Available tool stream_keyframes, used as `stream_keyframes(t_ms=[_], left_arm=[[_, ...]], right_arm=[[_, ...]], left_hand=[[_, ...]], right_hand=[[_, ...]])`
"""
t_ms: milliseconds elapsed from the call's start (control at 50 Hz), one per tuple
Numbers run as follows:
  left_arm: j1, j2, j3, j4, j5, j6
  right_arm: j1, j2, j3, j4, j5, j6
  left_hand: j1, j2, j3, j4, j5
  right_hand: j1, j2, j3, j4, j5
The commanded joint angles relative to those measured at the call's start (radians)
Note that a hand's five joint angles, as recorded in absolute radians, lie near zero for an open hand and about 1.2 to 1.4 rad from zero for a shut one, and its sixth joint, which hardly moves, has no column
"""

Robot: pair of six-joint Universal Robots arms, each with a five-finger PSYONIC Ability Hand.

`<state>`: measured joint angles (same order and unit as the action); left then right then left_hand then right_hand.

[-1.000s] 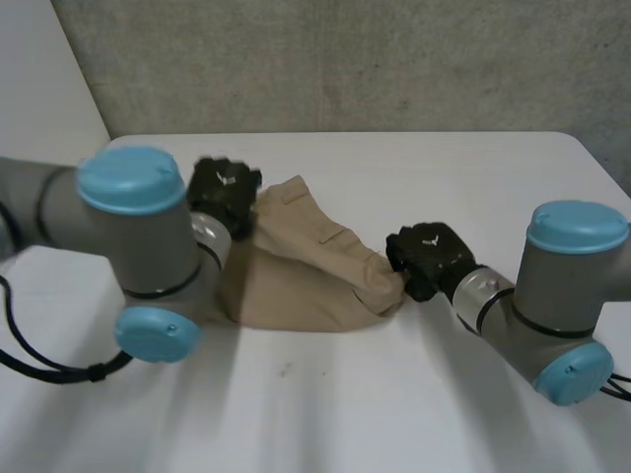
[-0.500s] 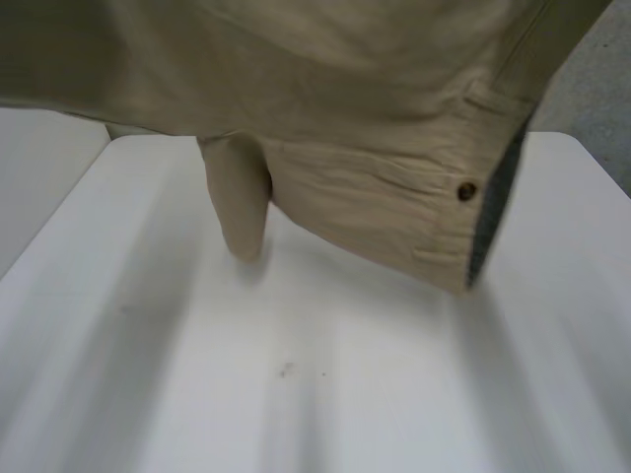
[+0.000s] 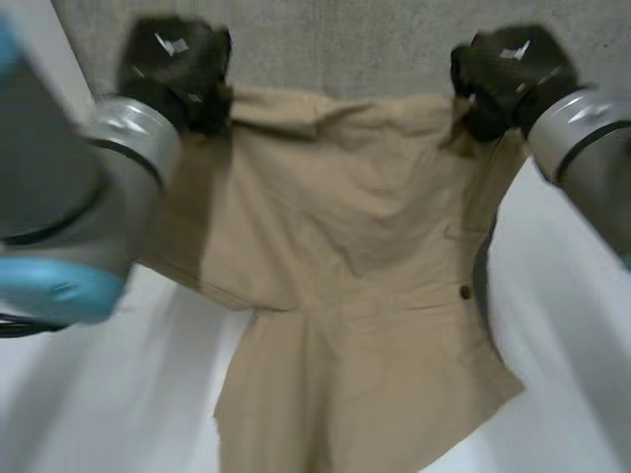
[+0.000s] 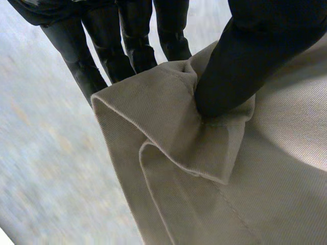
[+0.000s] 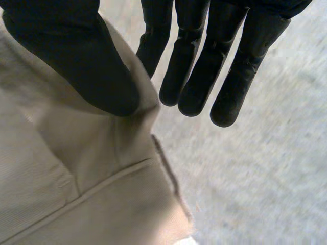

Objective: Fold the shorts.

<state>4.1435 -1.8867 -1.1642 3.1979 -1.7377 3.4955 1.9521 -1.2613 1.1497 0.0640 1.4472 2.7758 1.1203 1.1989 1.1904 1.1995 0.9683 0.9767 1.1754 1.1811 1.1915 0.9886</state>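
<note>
The beige shorts (image 3: 345, 266) hang spread out in the air, waistband along the right side and legs toward the left. My left hand (image 3: 177, 59) is shut on the hem end of a leg, high at the back left. In the left wrist view its thumb (image 4: 240, 66) pinches a fold of the shorts (image 4: 204, 194) against the fingers (image 4: 127, 41). My right hand (image 3: 508, 74) is shut on the waistband's upper corner at about the same height. In the right wrist view its thumb (image 5: 76, 56) presses the shorts (image 5: 76, 194) against the fingers (image 5: 204, 61).
The white table (image 3: 99, 414) lies below the hanging cloth. A grey wall (image 3: 345, 39) stands behind it. A dark button (image 3: 464, 292) shows on the shorts' right side. Both arms are raised at the two sides of the cloth.
A second ago the shorts lay bunched on the table between both hands. Both hands have since lifted them, and the shorts now hang open and stretched between the two hands.
</note>
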Motion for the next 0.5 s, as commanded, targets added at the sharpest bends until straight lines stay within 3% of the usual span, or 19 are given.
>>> stream_keyframes(t_ms=[20,120,140,200,240,360,500], left_arm=[[0.086,-0.345,0.211,0.152,-0.002,0.008],[0.098,-0.521,0.379,0.235,0.01,0.025],[0.099,-0.541,0.394,0.247,0.013,0.03],[0.098,-0.597,0.425,0.313,0.029,0.036],[0.092,-0.601,0.414,0.359,0.041,0.04],[0.087,-0.574,0.341,0.405,0.038,0.046],[0.067,-0.401,0.174,0.398,0.03,0.045]], right_arm=[[0.007,0.226,-0.059,-0.262,0.088,-0.039],[0.007,0.373,-0.103,-0.49,0.094,-0.091],[0.008,0.419,-0.123,-0.528,0.091,-0.116],[0.01,0.465,-0.145,-0.537,0.082,-0.145],[0.013,0.477,-0.146,-0.53,0.081,-0.153],[0.014,0.435,-0.105,-0.524,0.078,-0.151],[0.008,0.297,-0.001,-0.406,0.071,-0.153]], left_hand=[[0.276,0.197,0.206,0.197,0.253],[0.276,0.197,0.206,0.197,0.253],[0.276,0.197,0.206,0.197,0.253],[-0.455,-0.533,-0.525,-0.534,-0.477],[-0.946,-1.024,-1.016,-1.025,-0.968],[-0.945,-1.024,-1.015,-1.024,-0.967],[-0.93,-1.009,-1.0,-1.01,-0.953]], right_hand=[[0.42,0.221,0.215,0.205,0.233],[0.42,0.221,0.215,0.205,0.233],[0.182,-0.016,-0.022,-0.033,-0.004],[-0.802,-1.001,-1.007,-1.017,-0.989],[-0.802,-1.001,-1.007,-1.017,-0.989],[-0.802,-1.001,-1.007,-1.017,-0.989],[-0.802,-1.001,-1.007,-1.017,-0.989]])
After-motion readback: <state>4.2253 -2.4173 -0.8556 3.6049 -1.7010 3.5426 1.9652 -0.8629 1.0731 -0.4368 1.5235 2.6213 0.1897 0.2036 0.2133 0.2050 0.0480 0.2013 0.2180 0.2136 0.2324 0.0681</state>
